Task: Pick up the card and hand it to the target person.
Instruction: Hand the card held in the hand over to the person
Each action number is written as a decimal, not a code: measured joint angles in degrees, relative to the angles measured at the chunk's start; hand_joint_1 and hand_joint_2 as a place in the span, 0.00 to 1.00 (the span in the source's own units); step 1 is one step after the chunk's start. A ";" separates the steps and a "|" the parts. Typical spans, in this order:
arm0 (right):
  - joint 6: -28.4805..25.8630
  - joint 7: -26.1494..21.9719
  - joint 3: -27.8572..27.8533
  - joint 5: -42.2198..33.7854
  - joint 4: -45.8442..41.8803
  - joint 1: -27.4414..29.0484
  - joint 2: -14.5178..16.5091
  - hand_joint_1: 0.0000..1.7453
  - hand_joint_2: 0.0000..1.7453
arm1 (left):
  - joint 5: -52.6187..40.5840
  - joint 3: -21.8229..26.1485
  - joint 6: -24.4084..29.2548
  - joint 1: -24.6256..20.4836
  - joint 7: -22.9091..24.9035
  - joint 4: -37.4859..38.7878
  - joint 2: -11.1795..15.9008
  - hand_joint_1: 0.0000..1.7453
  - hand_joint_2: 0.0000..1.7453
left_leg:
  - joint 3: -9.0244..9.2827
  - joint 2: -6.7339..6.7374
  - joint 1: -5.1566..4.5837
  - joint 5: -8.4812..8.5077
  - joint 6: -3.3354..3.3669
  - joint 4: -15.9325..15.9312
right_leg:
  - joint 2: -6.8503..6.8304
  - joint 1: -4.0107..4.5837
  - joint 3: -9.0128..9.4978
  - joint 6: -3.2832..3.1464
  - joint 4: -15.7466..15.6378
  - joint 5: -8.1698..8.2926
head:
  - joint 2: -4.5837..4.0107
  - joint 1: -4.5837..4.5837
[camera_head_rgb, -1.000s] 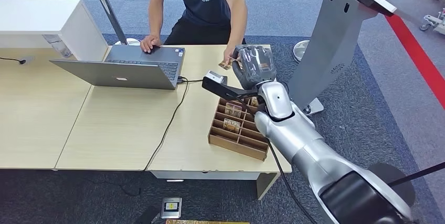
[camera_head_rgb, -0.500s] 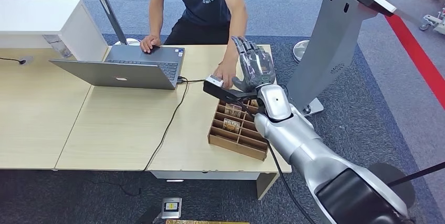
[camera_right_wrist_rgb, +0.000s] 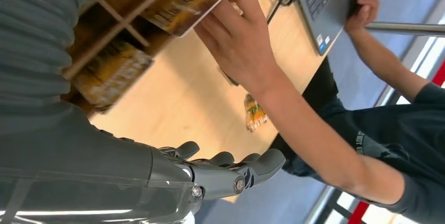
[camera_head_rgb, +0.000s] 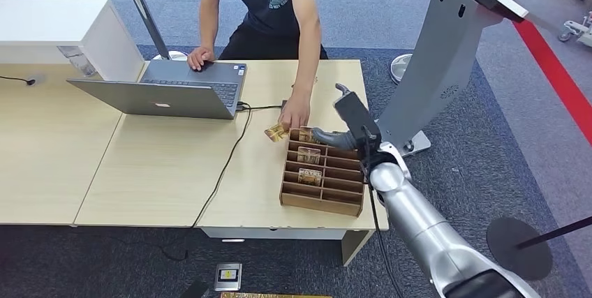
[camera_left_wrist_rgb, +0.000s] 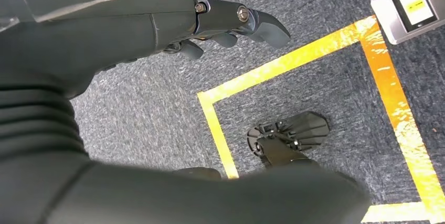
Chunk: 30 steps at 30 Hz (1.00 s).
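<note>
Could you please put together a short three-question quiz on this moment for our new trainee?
1. True or false: the right hand is holding a card.
2. Who holds the card beside the wooden tray? A) the robot's left hand B) the person's hand C) nobody, it lies flat on the table
3. Fill in: the person's other hand rests on the ____.

Key:
1. False; its fingers are apart and hold nothing.
2. B.
3. Laptop.
</note>
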 joint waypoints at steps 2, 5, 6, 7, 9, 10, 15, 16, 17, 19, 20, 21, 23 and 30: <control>2.10 -0.66 -2.40 -3.90 -4.65 3.55 -2.61 0.00 0.75 | 0.31 0.02 0.13 0.47 -0.43 0.01 0.06 0.00 0.00 | 0.00 0.02 -0.02 -0.01 0.02 0.00 | 0.01 -0.01 0.00 0.01 -0.01 0.00 | -0.01 -0.01; 4.91 -1.03 -5.77 -8.08 -11.25 8.65 -6.40 0.00 1.00 | 0.92 0.10 0.52 1.04 -1.08 0.02 0.26 0.00 0.00 | 0.02 0.03 -0.02 -0.05 0.06 0.00 | 0.01 -0.03 0.00 0.02 -0.05 0.01 | 0.00 -0.01; 5.61 -1.07 -6.82 -9.15 -13.44 10.44 -7.60 0.00 1.00 | 1.11 0.13 0.63 1.25 -1.27 0.02 0.34 0.00 0.00 | 0.02 0.02 -0.02 -0.05 0.07 0.00 | 0.01 -0.03 0.00 0.02 -0.06 0.00 | 0.00 -0.01; 6.13 -1.11 -7.87 -9.97 -15.65 12.27 -8.81 0.00 1.00 | 1.21 0.16 0.70 1.48 -1.46 0.02 0.42 0.00 0.00 | 0.02 0.02 -0.02 -0.06 0.07 0.00 | 0.01 -0.04 0.00 0.02 -0.07 0.00 | 0.00 -0.01; 6.84 -1.19 -9.86 -10.89 -19.99 16.00 -11.07 0.00 1.00 | 1.30 0.20 0.85 1.90 -1.76 0.02 0.59 0.00 0.00 | 0.01 0.03 -0.02 -0.06 0.07 0.00 | 0.01 -0.04 0.00 0.02 -0.07 0.00 | 0.00 -0.01; 7.11 -1.21 -10.75 -11.14 -22.06 17.80 -12.10 0.00 1.00 | 1.29 0.21 0.90 2.04 -1.88 0.02 0.66 0.00 0.00 | 0.01 0.03 -0.02 -0.06 0.07 0.00 | 0.01 -0.04 0.00 0.02 -0.07 0.00 | 0.00 -0.02; 9.46 -1.26 -13.99 -10.49 -31.81 26.93 -15.98 0.00 1.00 | 1.12 0.35 0.85 2.22 -2.26 0.02 0.98 0.00 0.00 | -0.01 0.04 0.00 -0.07 0.07 -0.02 | 0.01 -0.03 0.01 0.03 -0.07 -0.02 | 0.00 -0.01; 10.02 -1.29 -14.29 -10.30 -33.38 28.51 -16.44 0.00 1.00 | 1.15 0.40 0.78 2.22 -2.33 0.02 1.06 0.00 0.00 | -0.01 0.04 0.00 -0.07 0.07 -0.03 | 0.01 -0.03 0.01 0.03 -0.06 -0.02 | 0.00 -0.01; 10.55 -1.36 -14.50 -10.22 -34.78 29.93 -16.80 0.00 1.00 | 1.19 0.44 0.72 2.23 -2.42 0.02 1.14 0.00 0.00 | -0.01 0.05 0.00 -0.07 0.07 -0.04 | 0.01 -0.03 0.01 0.03 -0.06 -0.02 | 0.00 -0.01; 11.56 -1.48 -14.67 -10.10 -37.05 32.15 -17.25 0.00 1.00 | 1.33 0.48 0.65 2.28 -2.58 0.02 1.29 0.00 0.00 | -0.01 0.05 0.00 -0.06 0.07 -0.05 | 0.01 -0.03 0.01 0.03 -0.05 -0.02 | 0.00 -0.01; 12.00 -1.50 -14.69 -9.94 -37.94 32.99 -17.40 0.00 1.00 | 1.42 0.49 0.65 2.34 -2.66 0.02 1.36 0.00 0.00 | -0.01 0.05 0.00 -0.06 0.07 -0.05 | 0.01 -0.03 0.01 0.03 -0.05 -0.02 | 0.00 -0.01; 12.35 -1.49 -14.67 -9.72 -38.70 33.65 -17.50 0.00 1.00 | 1.51 0.50 0.65 2.43 -2.73 0.02 1.41 0.00 0.00 | -0.01 0.05 0.00 -0.06 0.07 -0.05 | 0.01 -0.03 0.01 0.03 -0.04 -0.02 | 0.00 -0.02; 12.92 -1.43 -14.59 -9.31 -39.79 34.56 -17.64 0.00 1.00 | 1.73 0.52 0.66 2.69 -2.90 0.02 1.46 0.00 0.00 | -0.01 0.05 0.00 -0.06 0.07 -0.05 | 0.01 -0.03 0.02 0.03 -0.03 -0.02 | 0.00 -0.01; 14.58 -1.75 -13.77 -9.79 -41.05 35.35 -17.69 0.00 1.00 | 2.13 0.56 0.84 3.27 -3.52 0.02 1.47 0.00 0.00 | -0.02 0.04 -0.01 -0.06 0.07 -0.05 | 0.01 -0.04 0.02 0.03 -0.03 -0.02 | 0.00 -0.02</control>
